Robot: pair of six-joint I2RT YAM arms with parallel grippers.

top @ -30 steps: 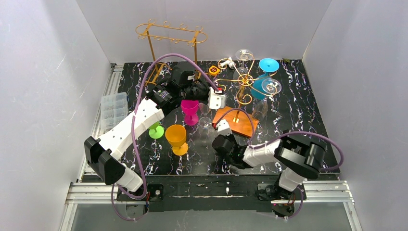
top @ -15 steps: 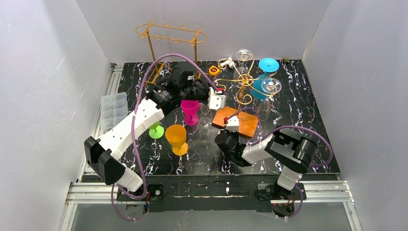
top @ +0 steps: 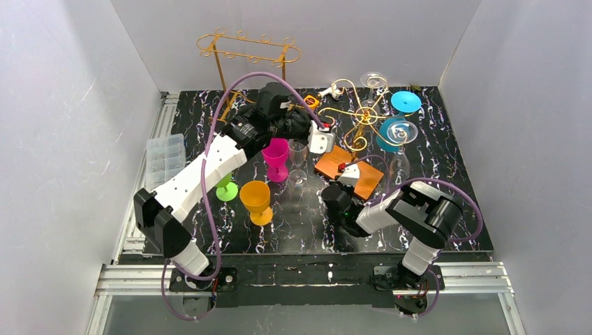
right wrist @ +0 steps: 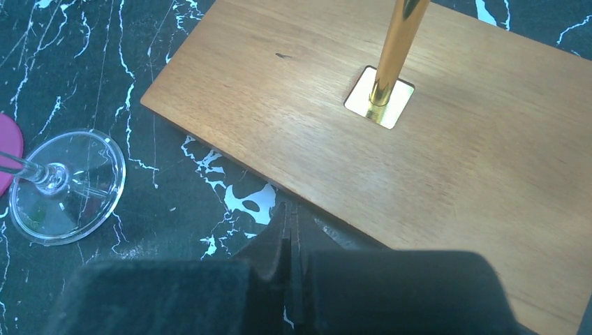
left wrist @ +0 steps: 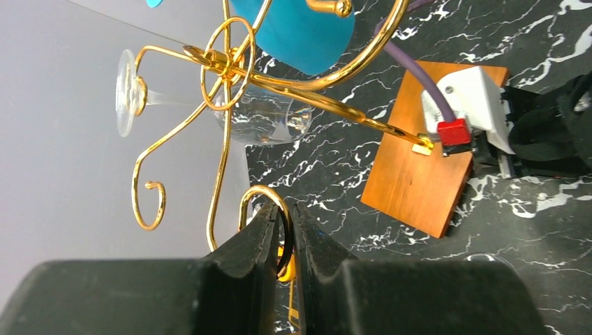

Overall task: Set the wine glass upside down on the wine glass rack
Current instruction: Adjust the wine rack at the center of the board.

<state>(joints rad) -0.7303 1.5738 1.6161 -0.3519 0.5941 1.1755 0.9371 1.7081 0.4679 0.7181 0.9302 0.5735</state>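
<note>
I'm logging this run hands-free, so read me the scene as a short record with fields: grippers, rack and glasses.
left gripper: shut on a gold loop of the rack
right gripper: shut, empty, beside the wooden base
rack: stands on wooden base, blue glass hanging
clear wine glass: upright on table, untouched
task: not yet done

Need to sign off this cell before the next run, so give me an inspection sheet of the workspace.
Surface: table, black with white veins.
Job's things: clear wine glass upright beside the wooden base; rack carries hung glasses.
Clutter: pink goblet, orange goblet, green goblet; plastic box at left; second rack at back.
Grippers: left gripper jaws shut on a gold curl of the rack; right gripper jaws shut at the base's edge.
Cables: purple cables loop over both arms.
Surroundings: plain walls, metal rail in front.
</note>
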